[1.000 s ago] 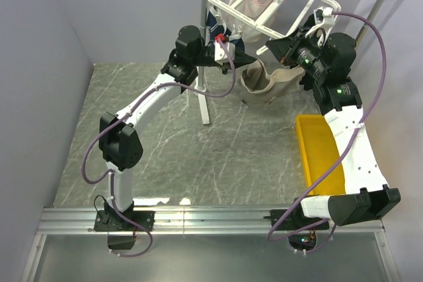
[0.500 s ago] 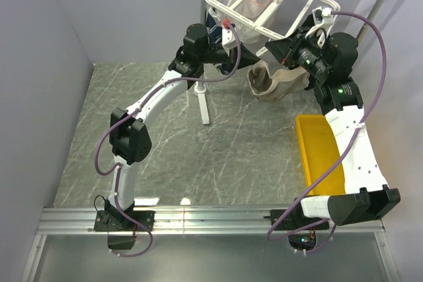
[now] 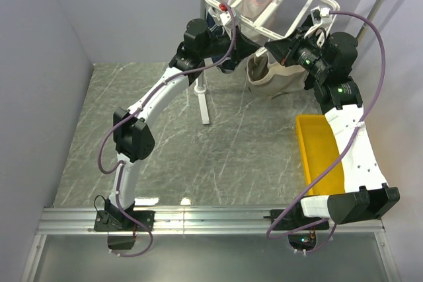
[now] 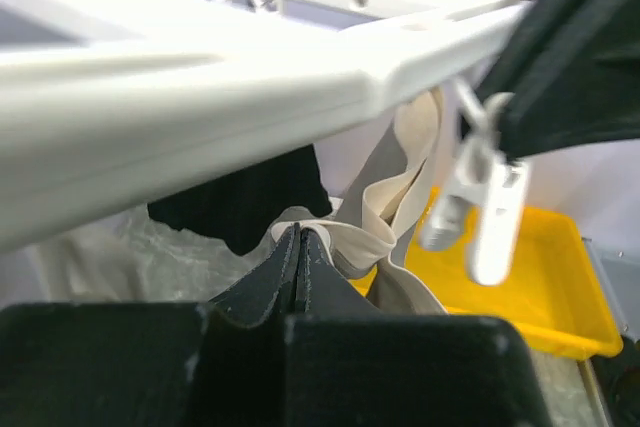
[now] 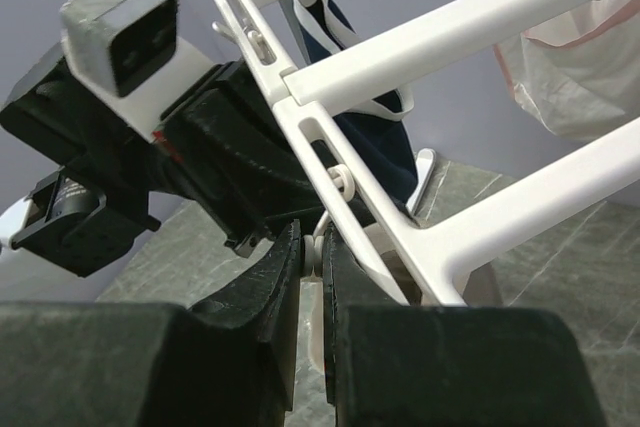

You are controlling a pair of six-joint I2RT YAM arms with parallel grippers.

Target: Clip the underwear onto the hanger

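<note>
Left claw: the left claw [image 4: 298,239] has its two dark fingers pressed flat together with only a hairline seam between them. A fold of fabric is caught at their tips.
Underwear: the underwear [image 3: 277,78] hangs in the air below the near edge of the hanger, well above the counter [image 3: 165,110]. Its top edge hangs slack and open below the two claws.
Underwear to left claw: the left corner of the garment meets the fingertips. In the left wrist view the lighter waistband curls over the tips and loops upward behind them.
Right claw: the right claw [image 5: 315,252] is nearly closed, clamped on a white clip that fills the narrow slot between its fingers.
Underwear to right claw: the cloth hangs just under and beside this claw. A brownish patch of it shows through the rack bars.
Clip: the clip [image 4: 495,222] dangles from a rack bar, just right of the rising waistband strip. Whether it touches the cloth cannot be told.
Hanger: the hanger [image 5: 450,25] is tilted, and its bars cross above both claws.
Claws together: they face each other closely beneath the rack.
Other garments: navy briefs [image 5: 365,137] and a black garment [image 4: 250,197] hang from the rack.
Pole stand: the grey pole stand [image 3: 203,100] stands upright on the counter.
Yellow bin: the yellow bin [image 3: 320,153] sits on the counter beside the right arm.
</note>
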